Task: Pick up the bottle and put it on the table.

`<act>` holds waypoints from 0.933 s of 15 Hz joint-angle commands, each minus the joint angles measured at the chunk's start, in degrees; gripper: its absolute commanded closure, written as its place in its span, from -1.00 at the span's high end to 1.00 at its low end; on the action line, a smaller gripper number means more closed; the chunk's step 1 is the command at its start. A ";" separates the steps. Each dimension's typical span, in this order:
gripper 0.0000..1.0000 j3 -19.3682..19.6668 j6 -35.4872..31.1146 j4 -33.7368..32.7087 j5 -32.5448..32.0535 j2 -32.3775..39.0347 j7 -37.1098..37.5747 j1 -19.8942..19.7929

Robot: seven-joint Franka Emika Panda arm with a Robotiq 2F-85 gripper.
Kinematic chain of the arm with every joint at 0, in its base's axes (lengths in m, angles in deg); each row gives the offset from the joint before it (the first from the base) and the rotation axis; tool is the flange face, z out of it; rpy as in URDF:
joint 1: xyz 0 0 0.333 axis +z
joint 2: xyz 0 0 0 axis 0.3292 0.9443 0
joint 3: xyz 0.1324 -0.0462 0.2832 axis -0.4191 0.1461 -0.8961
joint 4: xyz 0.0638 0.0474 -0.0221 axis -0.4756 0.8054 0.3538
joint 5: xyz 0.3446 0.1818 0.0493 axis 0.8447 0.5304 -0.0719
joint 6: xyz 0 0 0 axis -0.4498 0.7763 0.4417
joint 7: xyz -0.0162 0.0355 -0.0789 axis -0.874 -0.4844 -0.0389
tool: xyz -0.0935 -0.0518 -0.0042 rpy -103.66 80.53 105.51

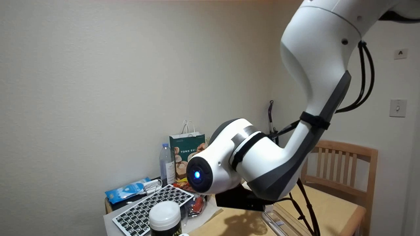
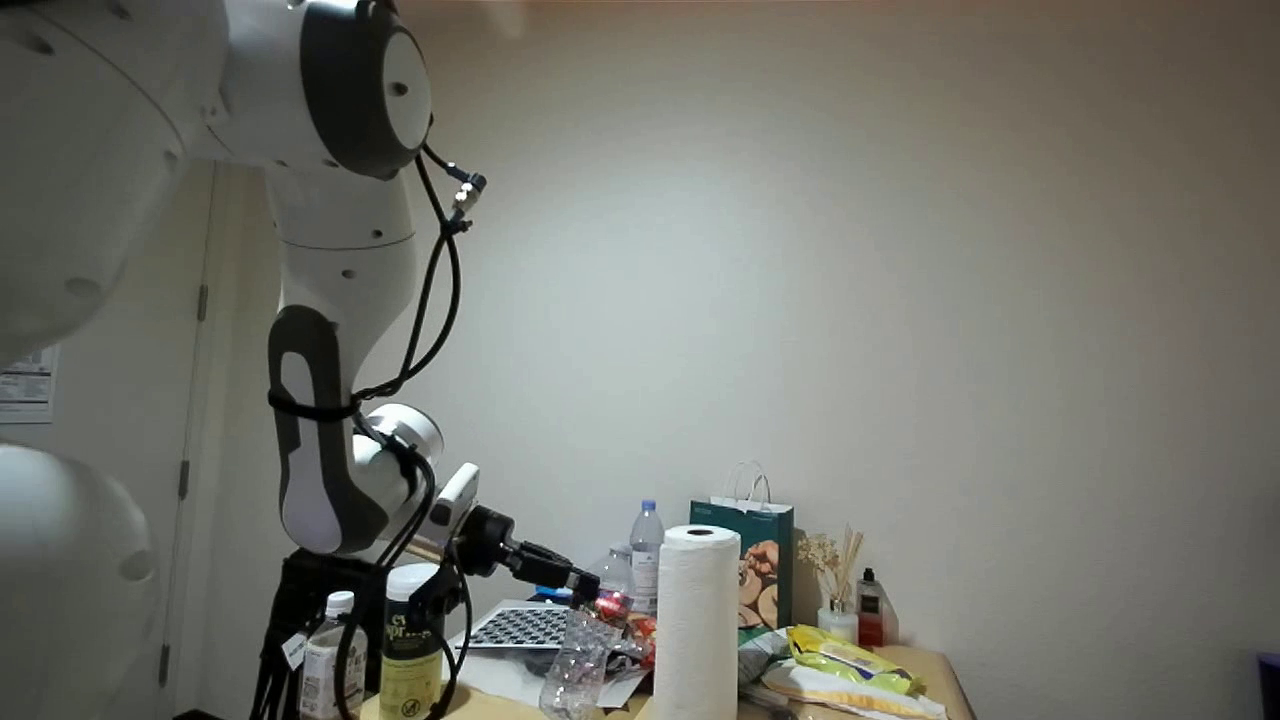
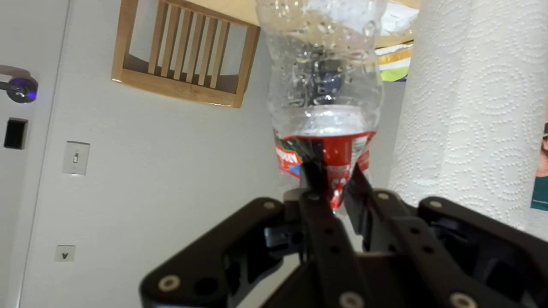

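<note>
Lower centre in the wrist view, the gripper (image 3: 334, 184) is pinched on a clear, red-labelled bottle (image 3: 325, 87) whose far end the upper edge cuts off. In an exterior view the bottle tilts at lower centre, left of a paper towel roll (image 2: 697, 620); whether it touches the tan table (image 2: 930, 670) cannot be told. Only the wrist view shows a door handle (image 3: 21, 90), far left.
</note>
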 commanded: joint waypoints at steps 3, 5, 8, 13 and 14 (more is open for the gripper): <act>-0.91 -1.18 0.90 -2.65 -0.57 5.16 1.28 -0.90; -0.91 -1.13 0.79 -3.69 -0.42 6.84 1.12 -0.93; -0.91 -1.11 0.40 -5.33 -0.28 9.16 0.98 -0.94; -0.91 -0.31 2.90 -8.07 -1.04 12.77 4.38 0.10; -0.91 -0.07 4.02 -8.68 -1.33 13.47 6.20 0.36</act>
